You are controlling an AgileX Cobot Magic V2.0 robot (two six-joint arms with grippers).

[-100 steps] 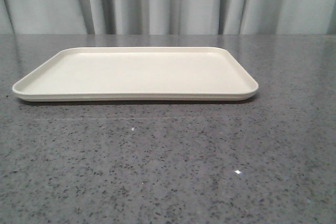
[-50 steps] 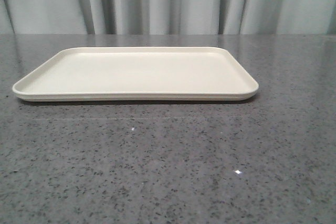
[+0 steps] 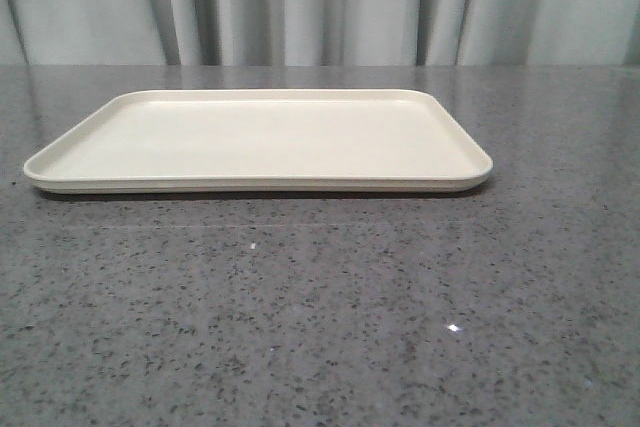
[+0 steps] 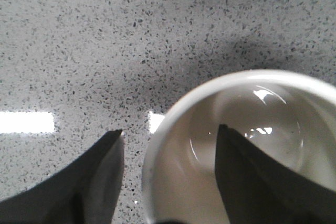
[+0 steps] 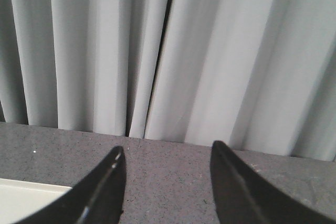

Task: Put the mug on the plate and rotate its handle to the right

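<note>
Plate (image 3: 440, 152): unchanged from a second ago, no mug on it.
Left gripper (image 4: 170, 135): I've got its spread jaws straddling the mug (image 4: 173, 114) wall.
Right gripper (image 5: 165, 153): open, empty, with the plate ahead to its left.

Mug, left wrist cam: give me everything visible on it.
The mug shows only from above: a white, glossy, ceramic-looking round rim and an empty inside with light glints on the bottom. It stands upright on the speckled grey table, mouth up. The left gripper straddles its wall, one finger inside the cup, the other outside, jaws open; whether either touches the wall is unclear. Handle and any print are out of sight. The front view does not show it.
</note>
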